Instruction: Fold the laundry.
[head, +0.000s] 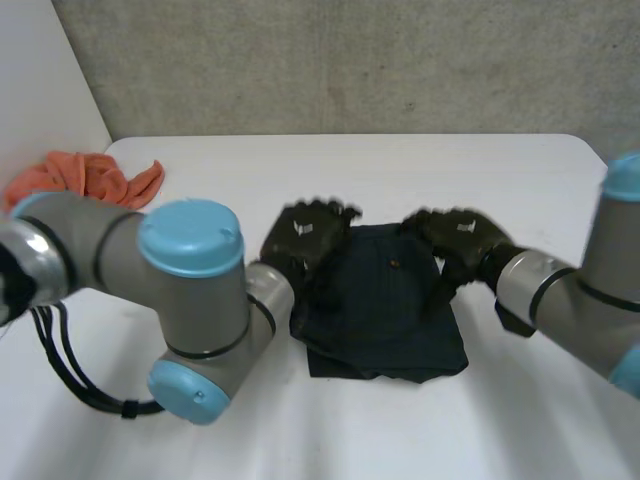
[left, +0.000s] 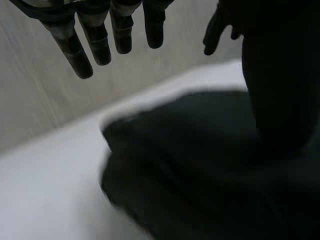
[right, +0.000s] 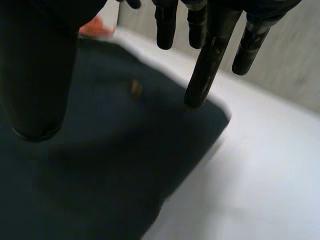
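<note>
Head view: both hands at the dark cloth (head: 385, 320).
My left hand (head: 305, 235) is open and empty; my right hand (head: 455, 235) is open, its fingers above the cloth. Dragging could rumple it.

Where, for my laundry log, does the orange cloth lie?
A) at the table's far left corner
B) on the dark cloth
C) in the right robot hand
A: the orange cloth lies bunched at the far left corner of the table, apart from the dark cloth.
</note>
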